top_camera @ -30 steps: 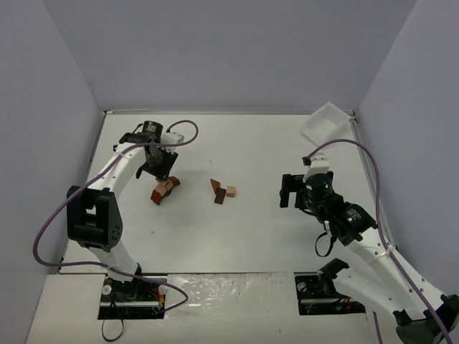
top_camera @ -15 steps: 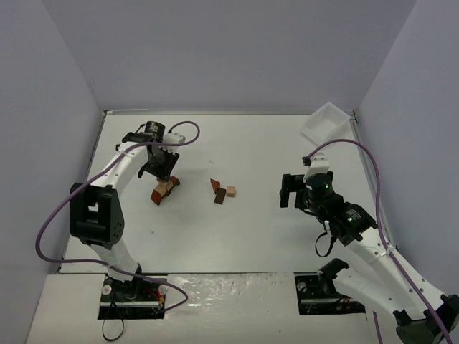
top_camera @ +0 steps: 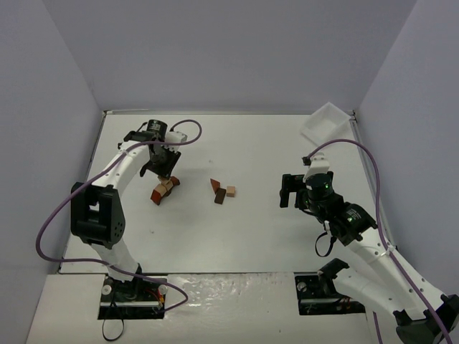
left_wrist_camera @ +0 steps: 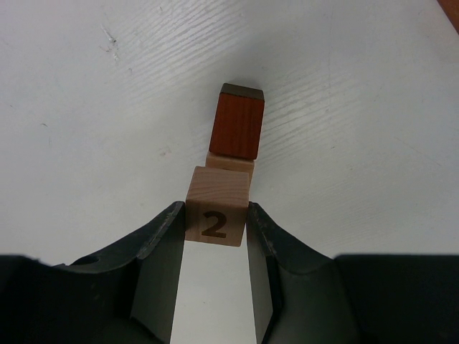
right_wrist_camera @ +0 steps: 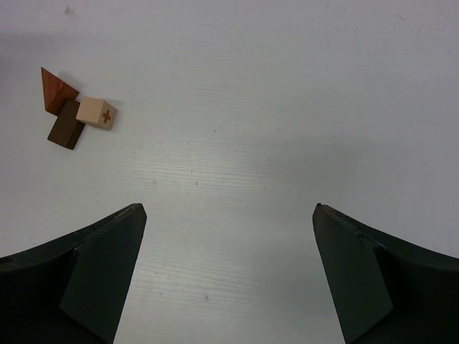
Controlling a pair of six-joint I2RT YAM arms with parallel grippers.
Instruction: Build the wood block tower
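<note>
Showing only from the left wrist: printed 2 on pale cube (left_wrist_camera: 217, 213).

The left claw (top_camera: 164, 172), its jaws filled by a numbered cube (left_wrist_camera: 216, 215), hangs right over the tower (top_camera: 163, 190) and blocks that spot from above and from the far side. A bare strip of surface (top_camera: 251, 150) separates the tower from three loose blocks (top_camera: 221, 190). From those to the wide-spread right claw (top_camera: 285, 192) the way lies open. A white tray (top_camera: 326, 122) fills the far right corner, and walls (top_camera: 64, 107) close three sides.
</note>
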